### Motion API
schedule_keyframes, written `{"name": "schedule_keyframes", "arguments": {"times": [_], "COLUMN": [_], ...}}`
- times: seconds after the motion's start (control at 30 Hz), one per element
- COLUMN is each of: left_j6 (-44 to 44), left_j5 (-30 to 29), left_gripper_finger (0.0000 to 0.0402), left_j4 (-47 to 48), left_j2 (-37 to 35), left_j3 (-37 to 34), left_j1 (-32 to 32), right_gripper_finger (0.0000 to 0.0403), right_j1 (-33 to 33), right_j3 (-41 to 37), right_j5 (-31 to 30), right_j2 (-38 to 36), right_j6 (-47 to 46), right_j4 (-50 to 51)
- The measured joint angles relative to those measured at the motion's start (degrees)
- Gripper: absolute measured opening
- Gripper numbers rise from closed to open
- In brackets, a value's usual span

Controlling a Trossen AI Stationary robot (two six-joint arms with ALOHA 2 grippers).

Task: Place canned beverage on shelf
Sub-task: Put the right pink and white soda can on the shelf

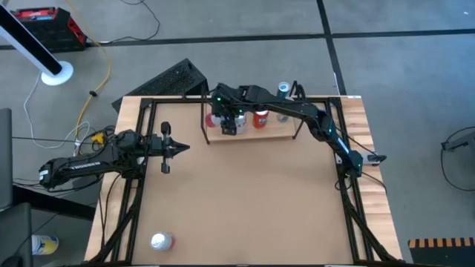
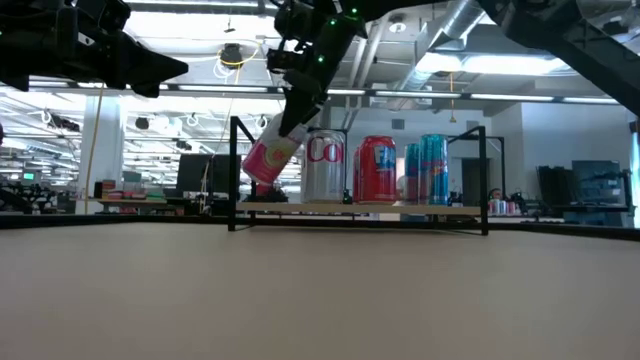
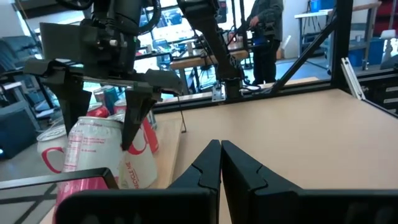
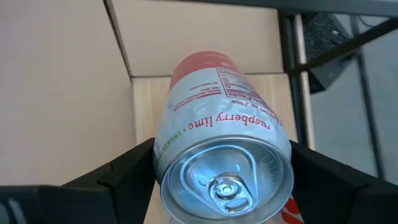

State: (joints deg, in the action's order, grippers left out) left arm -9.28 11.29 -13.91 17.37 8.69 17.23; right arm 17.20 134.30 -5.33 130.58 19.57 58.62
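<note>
My right gripper [image 1: 227, 122] is shut on a pink and white can [image 2: 270, 156] and holds it tilted over the left end of the shelf [image 1: 278, 133]. The shelf is a light-wood plank [image 2: 400, 208] with black rod uprights at the table's far side. A silver can [image 2: 323, 168], a red can [image 2: 375, 170] and a blue can [image 2: 428, 170] stand upright on it. My left gripper [image 1: 182, 147] is shut and empty above the table's left part, pointing toward the table's right edge. My right gripper pinches the can's side walls just below its top rim [image 4: 186, 146] between its two fingers [image 4: 127, 171]. The fingers come from above, slanting. The can hangs tilted, silver lid [image 4: 227, 180] toward the wrist and pink bottom [image 2: 255, 172] down, clear of the plank.
A silver can [image 1: 161, 241] stands near the table's near left corner. Another can [image 1: 283, 90] stands at the back of the shelf. Black frame rails [image 1: 137, 193] run along the table's sides. A person [image 3: 264, 31] stands in the room behind. Bare tabletop [image 1: 245, 200] lies in front of the shelf.
</note>
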Motion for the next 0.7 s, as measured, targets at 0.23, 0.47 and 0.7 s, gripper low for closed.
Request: {"name": "schedule_keyframes", "arguments": {"times": [0.23,0.47,0.7], "left_j6": [0.0,0.0,0.0], "left_j5": [0.0,0.0,0.0], "left_gripper_finger": [0.0,0.0,0.0], "left_j4": [-0.1,-0.1,-0.2], "left_j2": [0.0,0.0,0.0], "left_j3": [0.0,0.0,0.0], "left_j1": [0.0,0.0,0.0], "right_gripper_finger": [0.0334,0.0334,0.0334], "right_j1": [-1.3,-3.1,-2.9], "right_j3": [0.0,0.0,0.0], "right_j5": [2.4,1.3,0.8], "right_j2": [0.0,0.0,0.0], "right_j6": [-1.5,-1.8,-4.2], "right_j4": [1.3,3.4,6.0]}}
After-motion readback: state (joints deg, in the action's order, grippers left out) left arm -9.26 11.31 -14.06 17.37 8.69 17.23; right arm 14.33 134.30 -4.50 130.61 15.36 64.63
